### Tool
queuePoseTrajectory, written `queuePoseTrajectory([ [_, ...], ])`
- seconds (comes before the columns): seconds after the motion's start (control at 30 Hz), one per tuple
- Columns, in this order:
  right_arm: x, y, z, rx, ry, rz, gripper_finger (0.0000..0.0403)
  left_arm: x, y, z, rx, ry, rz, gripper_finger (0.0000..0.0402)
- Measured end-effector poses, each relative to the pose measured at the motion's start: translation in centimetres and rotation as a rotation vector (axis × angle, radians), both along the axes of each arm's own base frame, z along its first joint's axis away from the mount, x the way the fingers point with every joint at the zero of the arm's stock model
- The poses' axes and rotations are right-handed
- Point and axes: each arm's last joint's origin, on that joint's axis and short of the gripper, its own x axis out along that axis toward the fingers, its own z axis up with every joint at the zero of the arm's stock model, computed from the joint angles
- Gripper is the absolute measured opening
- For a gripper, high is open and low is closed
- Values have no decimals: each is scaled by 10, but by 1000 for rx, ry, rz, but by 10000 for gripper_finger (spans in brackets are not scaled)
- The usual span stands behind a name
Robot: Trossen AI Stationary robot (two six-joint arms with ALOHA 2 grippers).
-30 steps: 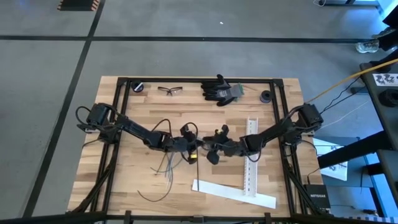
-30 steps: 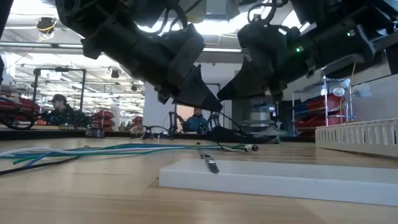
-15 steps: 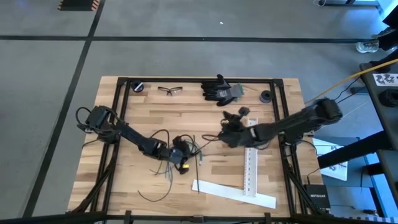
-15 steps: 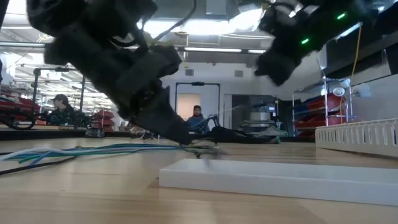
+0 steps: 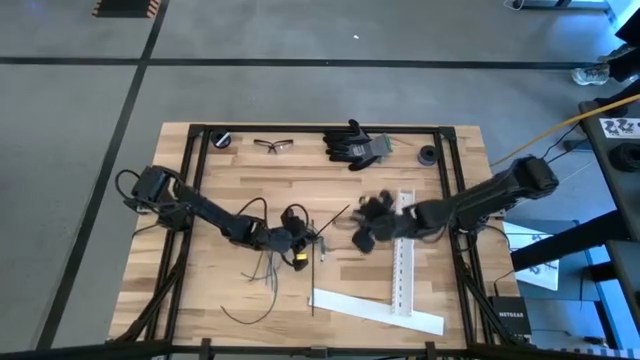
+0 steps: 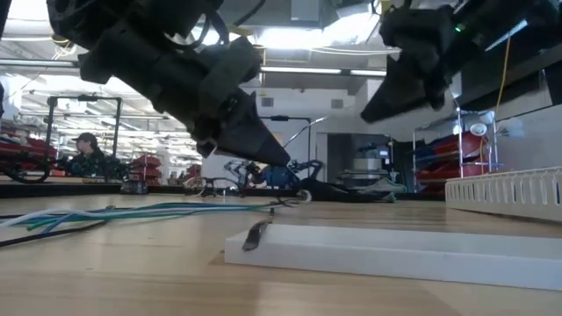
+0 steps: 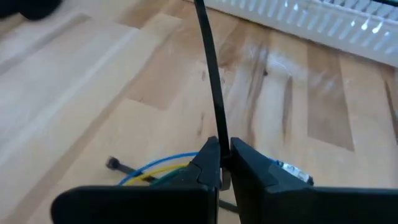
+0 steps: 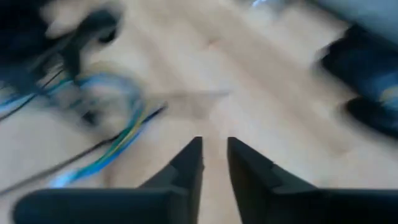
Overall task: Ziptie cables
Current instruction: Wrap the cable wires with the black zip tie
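Note:
The cables (image 5: 268, 262), a limp bunch of blue, green and grey wires, lie on the wooden table left of centre, also in the low view (image 6: 149, 211). Just right of them my left gripper (image 5: 300, 243) is shut on a black ziptie (image 5: 335, 222) that sticks out toward the far right. A second ziptie (image 5: 312, 285) lies straight on the table, its near end (image 6: 255, 235) leaning on the flat white strip (image 5: 375, 312). Right of the held ziptie, my right gripper (image 5: 362, 240) hangs above the table, its fingers (image 8: 214, 144) slightly apart and empty. My left gripper pinches the ziptie between its two fingers (image 7: 208, 155), right at their free ends. The strip (image 7: 211, 81) runs on past the fingertips, along the fingers. The gripper comes from the table's left, slanting down. The free length (image 6: 307, 133) rises clear of the table.
A perforated white duct (image 5: 403, 255) lies under my right arm. Black gloves (image 5: 355, 145), safety glasses (image 5: 273, 145) and two small black round parts (image 5: 222, 139) (image 5: 428, 155) sit along the far edge. Bare wood lies between the cables and the far edge.
My right gripper has risen from beside the left gripper and drawn away toward the table's right. My left gripper dipped to the table toward the near left, then came back up. The ziptie it holds now points up toward the far right.

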Motion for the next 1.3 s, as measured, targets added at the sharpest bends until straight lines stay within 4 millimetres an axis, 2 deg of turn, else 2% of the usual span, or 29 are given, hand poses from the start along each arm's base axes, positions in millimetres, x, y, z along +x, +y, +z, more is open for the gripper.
queuePoseTrajectory([
  [0.17, 19, 17, -27, 61, -65, 27, 133, 1, 4, 1, 10, -4, 7, 8],
  [0.3, 39, 23, -43, 108, -179, 40, 163, 2, 4, 3, 16, -24, 0, 8],
  [0.4, 51, 23, -53, 121, -250, 45, 170, 3, 4, 3, 25, -28, -6, 8],
  [0.53, 60, 25, -55, 136, -321, 29, 172, 3, 4, 4, 28, -32, -7, 8],
  [0.73, 71, 25, -62, 170, -340, -43, 170, 4, 4, 5, 29, -43, -9, 8],
  [0.93, 77, 23, -64, 118, -349, -106, 133, 3, 3, 5, 34, -42, -12, 8],
  [1.0, 78, 24, -62, 76, -348, -92, 104, 3, 2, 5, 34, -45, -13, 8],
  [1.1, 77, 23, -64, -22, -291, -62, 29, 3, 2, 5, 34, -45, -13, 8],
  [1.13, 76, 22, -64, -64, -271, -51, 15, 3, 2, 5, 34, -46, -13, 8],
  [1.2, 76, 22, -65, -128, -238, -36, 7, 3, 2, 5, 34, -45, -11, 8],
  [1.3, 76, 23, -64, -320, -118, -4, 1, 3, 2, 5, 29, -46, -11, 8],
])
